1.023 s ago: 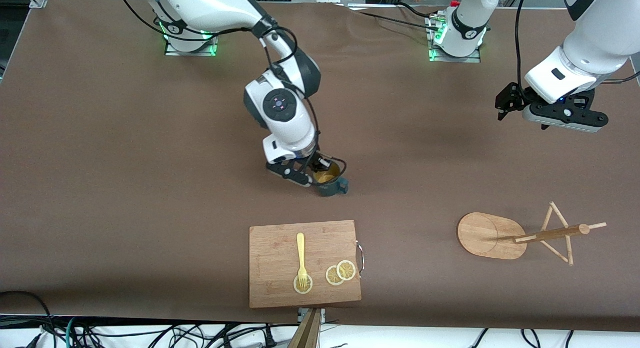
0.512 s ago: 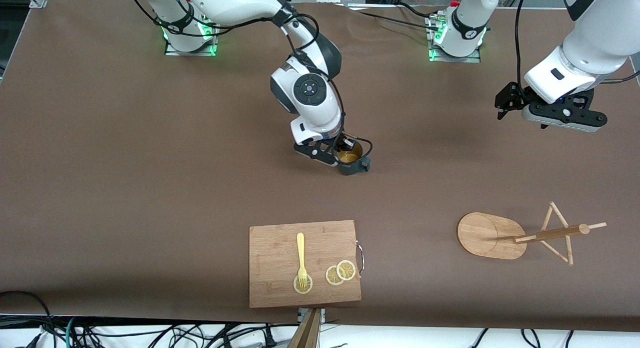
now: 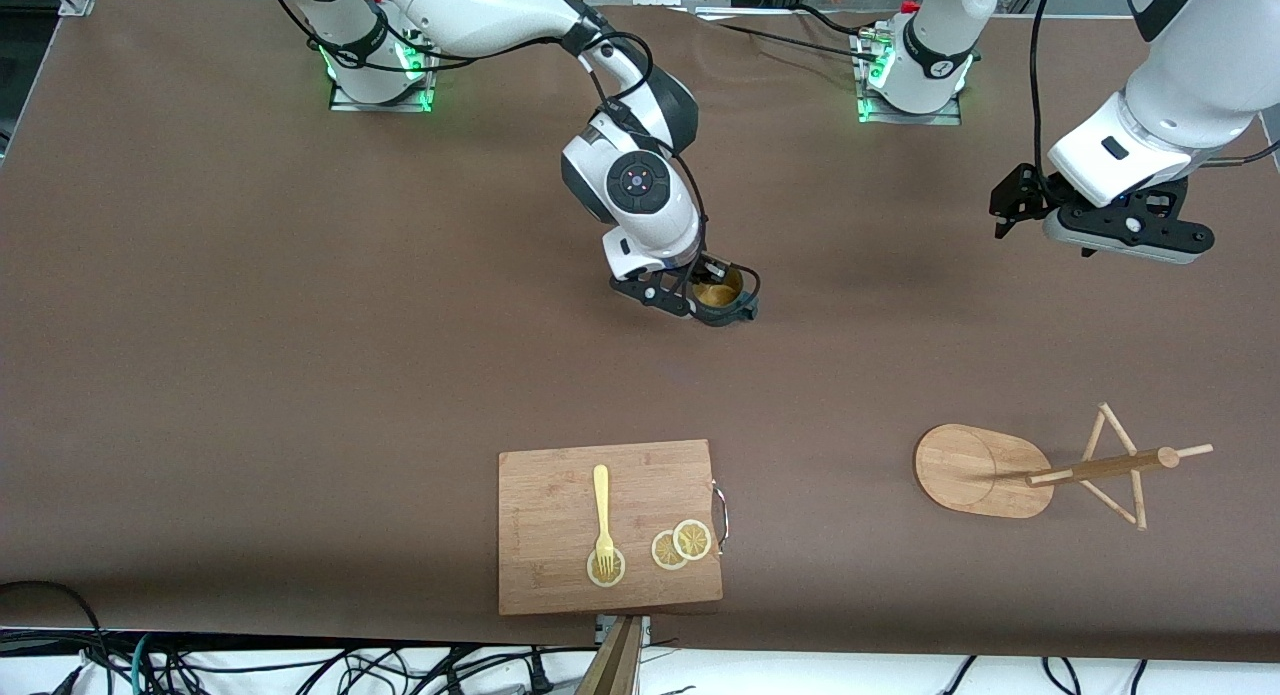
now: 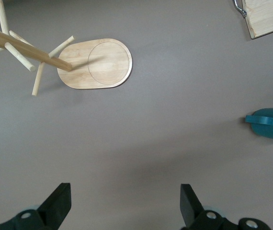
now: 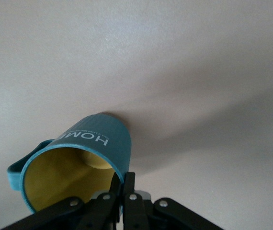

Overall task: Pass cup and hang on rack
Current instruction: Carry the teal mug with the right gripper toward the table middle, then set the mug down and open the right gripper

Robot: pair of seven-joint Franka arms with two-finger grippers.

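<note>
Two arms: the right arm works at the middle of the table; the left arm waits toward its own end.
Right gripper [image 3: 700, 297]: fingers clamped on the rim of the cup, one finger inside, one outside; it hangs over the bare table surface at mid-table.
Cup [image 3: 722, 297]: dark teal, ribbed outside, yellow inside, mouth up and slightly tilted in the front view; the handle points toward the left arm's end. Whether its base touches the table cannot be told.
Cup lettering: white letters "HOM" show on the outer wall in the right wrist view [image 5: 91, 139].
Cutting board [image 3: 560, 495]: nearer the front camera than the cup; metal handle on the edge toward the left arm's end.
Fork [image 3: 602, 510]: yellow, lies on the board, tines on one lemon slice [image 3: 606, 569].
Two more slices [image 3: 682, 545]: overlapping, beside the fork.
Rack [image 3: 975, 470]: oval base near the front edge, toward the left arm's end, well apart from the cup; no cup on its pegs.
Left gripper [image 3: 1125, 237]: fingers spread wide, empty, over bare table near the left arm's end.
</note>
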